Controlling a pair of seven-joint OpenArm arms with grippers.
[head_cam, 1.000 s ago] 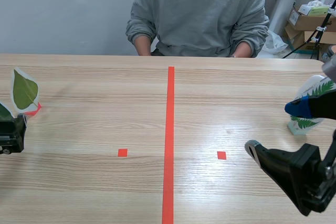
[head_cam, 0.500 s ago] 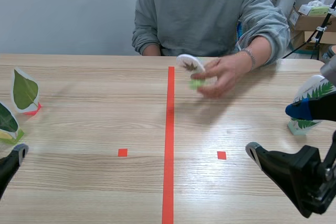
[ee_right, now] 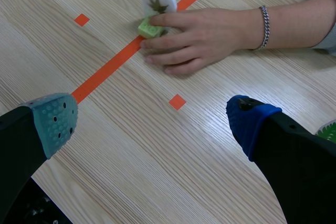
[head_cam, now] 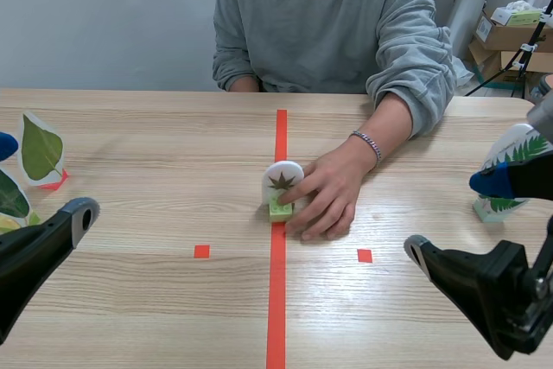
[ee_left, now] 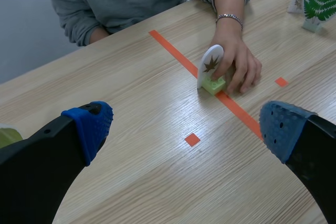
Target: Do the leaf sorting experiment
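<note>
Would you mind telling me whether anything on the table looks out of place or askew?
Nothing stands out: the leaf card stands upright in its green base on the centre tape line, a person's hand resting against it.

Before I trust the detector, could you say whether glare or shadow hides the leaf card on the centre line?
Scene view: leaf card evenly lit, soft shadow only under the person's hand. Right wrist view: faint sheen on the table, away from the card.
</note>
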